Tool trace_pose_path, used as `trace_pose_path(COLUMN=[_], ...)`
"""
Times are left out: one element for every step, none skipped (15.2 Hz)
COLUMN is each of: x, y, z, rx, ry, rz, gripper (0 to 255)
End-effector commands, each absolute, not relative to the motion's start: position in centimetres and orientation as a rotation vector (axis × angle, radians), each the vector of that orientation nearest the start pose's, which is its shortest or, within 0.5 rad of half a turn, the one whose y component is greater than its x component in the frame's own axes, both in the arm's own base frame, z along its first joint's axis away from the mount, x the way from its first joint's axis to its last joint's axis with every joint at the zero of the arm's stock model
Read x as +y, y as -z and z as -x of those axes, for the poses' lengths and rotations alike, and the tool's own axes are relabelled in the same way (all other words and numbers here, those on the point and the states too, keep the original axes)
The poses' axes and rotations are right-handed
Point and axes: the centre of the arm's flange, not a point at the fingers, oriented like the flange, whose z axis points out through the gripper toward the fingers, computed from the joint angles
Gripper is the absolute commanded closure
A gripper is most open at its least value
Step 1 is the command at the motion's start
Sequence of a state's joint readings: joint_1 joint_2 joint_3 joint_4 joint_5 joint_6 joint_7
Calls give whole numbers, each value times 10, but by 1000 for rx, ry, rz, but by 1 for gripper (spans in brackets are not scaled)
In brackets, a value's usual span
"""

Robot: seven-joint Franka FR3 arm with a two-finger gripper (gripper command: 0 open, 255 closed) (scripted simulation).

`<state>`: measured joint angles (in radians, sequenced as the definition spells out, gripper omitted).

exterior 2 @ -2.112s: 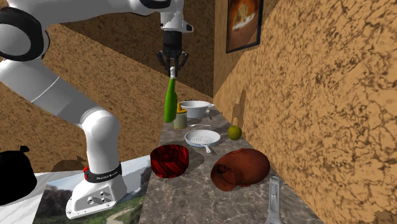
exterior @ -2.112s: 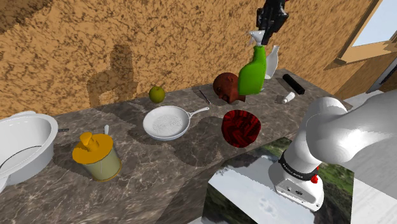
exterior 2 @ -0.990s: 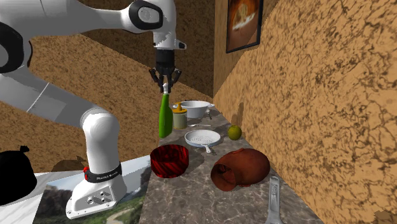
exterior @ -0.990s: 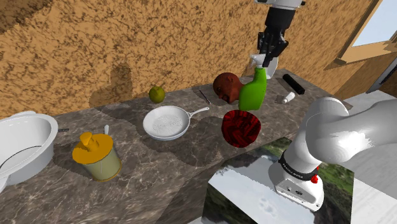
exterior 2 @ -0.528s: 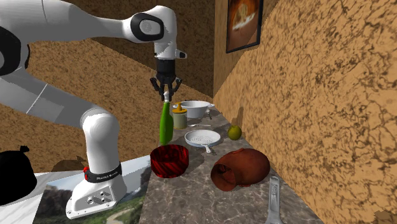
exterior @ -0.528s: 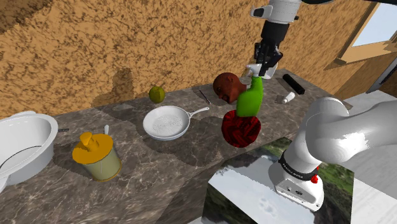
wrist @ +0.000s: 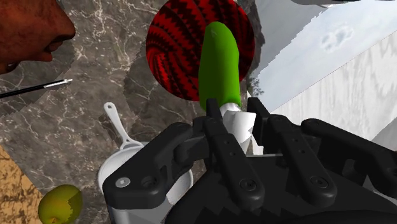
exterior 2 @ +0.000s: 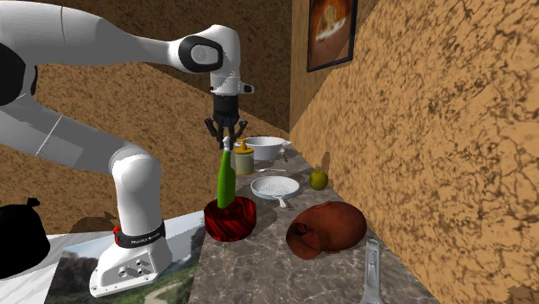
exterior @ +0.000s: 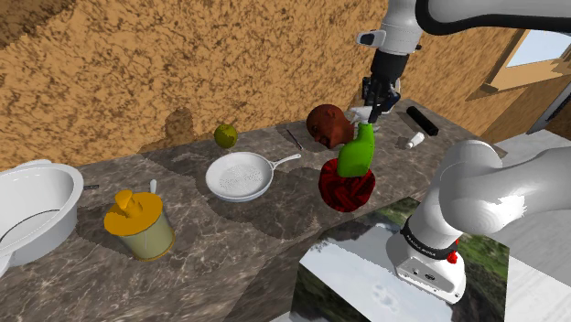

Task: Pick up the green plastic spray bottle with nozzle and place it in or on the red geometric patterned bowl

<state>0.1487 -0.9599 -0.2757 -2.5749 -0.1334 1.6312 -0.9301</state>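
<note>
At the bench's (exterior: 229, 252) left end the white basin (exterior: 32, 206) and the orange-lidded jar (exterior: 139, 220) sit undisturbed, as do the green apple (exterior: 225, 135) near the back edge and the white strainer pan (exterior: 242, 176) mid-bench; all the change is further right. There the red patterned bowl (exterior: 348, 187) stands by the front edge, just forward of a brown lump (exterior: 328, 124), and the green spray bottle (exterior: 357, 151) now hangs directly over it, its base overlapping the bowl's rim in the shoulder view and seeming to dip into the mouth in the second exterior view. Two seconds ago it hung high above the bowl; since then the arm (exterior: 476, 11) has carried it down in steady steps. The claw (exterior: 375, 108) is clenched on the bottle's white nozzle (wrist: 238, 121), the body dangling slightly tilted below. Carrying looks all but done: what remains, I judge, is a short descent and letting go, with the tall bottle likely to tip against the rim once freed
</note>
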Motion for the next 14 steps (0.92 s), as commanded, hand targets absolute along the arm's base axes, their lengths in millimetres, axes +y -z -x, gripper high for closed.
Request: trace_pose_path(x=[-62, -62, -62, -62, -62, -62, -62, -62, -62, -62, -62, -62, -62, -62], y=[-521, -521, -521, -521, -521, -521, -521, -521, -521, -521, -521, -521, -521, -521], z=[-269, -269, -269, -269, -269, -269, -269, -269, -269, -269, -269, -269, -269, -269], rx=[-1367, -1367, -1367, -1367, -1367, -1367, -1367, -1367, -1367, -1367, -1367, -1367, -1367, -1367], ry=[63, 63, 63, 63, 63, 63, 63, 63, 63, 63, 63, 63, 63, 63], rz=[2737, 2737, 2737, 2737, 2737, 2737, 2737, 2737, 2737, 2737, 2737, 2737, 2737, 2737], gripper=[255, 255, 255, 255, 255, 255, 255, 255, 0, 0, 0, 0, 0, 0])
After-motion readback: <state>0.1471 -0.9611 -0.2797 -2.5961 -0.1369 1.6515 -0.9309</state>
